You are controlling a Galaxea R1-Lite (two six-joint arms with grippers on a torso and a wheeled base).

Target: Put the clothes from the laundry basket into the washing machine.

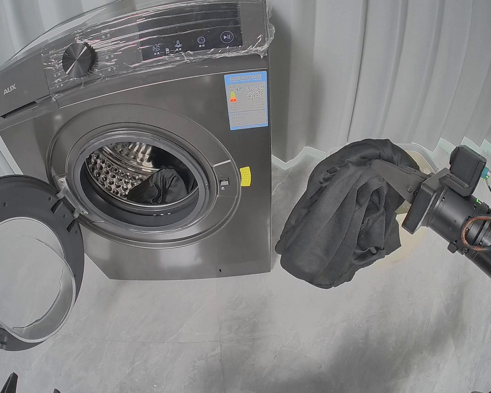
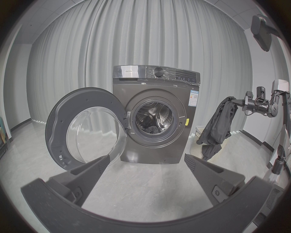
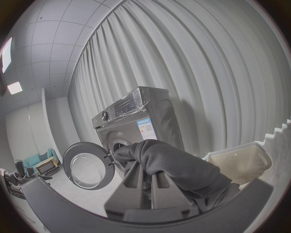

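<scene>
**Now: black garment held up beside the open washer**

Clamped together, the fingers of the right gripper (image 3: 146,177) pinch a black garment (image 1: 340,219); the cloth drapes over them and hangs in loose folds over the pale laundry basket (image 3: 239,159), clear of the floor. The washing machine (image 1: 148,100) stands just to the left of the hanging garment; its round door (image 1: 23,258) is swung wide open; a second dark garment (image 1: 163,186) lies in the bottom of the steel drum (image 1: 116,164). The left gripper (image 2: 146,157) is held well above the floor in front of the machine, its jaws spread wide and holding nothing.
</scene>
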